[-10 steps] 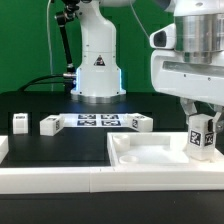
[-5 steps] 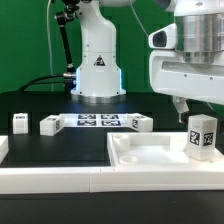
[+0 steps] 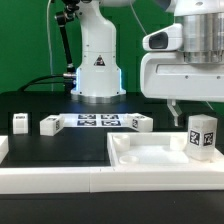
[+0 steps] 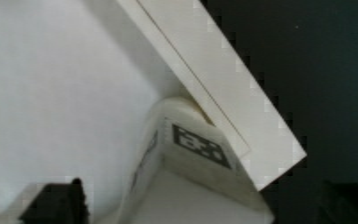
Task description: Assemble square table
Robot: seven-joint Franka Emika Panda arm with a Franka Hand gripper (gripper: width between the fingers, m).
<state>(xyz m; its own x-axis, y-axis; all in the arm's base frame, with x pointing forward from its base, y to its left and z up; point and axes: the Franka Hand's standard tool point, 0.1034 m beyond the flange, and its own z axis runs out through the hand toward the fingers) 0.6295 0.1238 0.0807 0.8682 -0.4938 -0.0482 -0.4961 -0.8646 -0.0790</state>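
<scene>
The white square table top (image 3: 140,152) with its raised rim lies at the exterior view's right. One white tagged leg (image 3: 202,135) stands upright in its near right corner. My gripper (image 3: 190,110) hangs open at the top of the leg, apart from it. In the wrist view the leg (image 4: 194,150) stands against the rim (image 4: 211,70) in the slab's corner, and my gripper (image 4: 197,205) shows two dark fingertips (image 4: 51,205) spread wide on either side, holding nothing. Three more legs lie on the black table (image 3: 20,122), (image 3: 48,124), (image 3: 138,122).
The marker board (image 3: 95,121) lies between the loose legs, in front of the robot's base (image 3: 97,75). A long white rail (image 3: 60,180) borders the black surface at the front.
My gripper has let go of the leg. The leg stays upright in the corner of the table top.
</scene>
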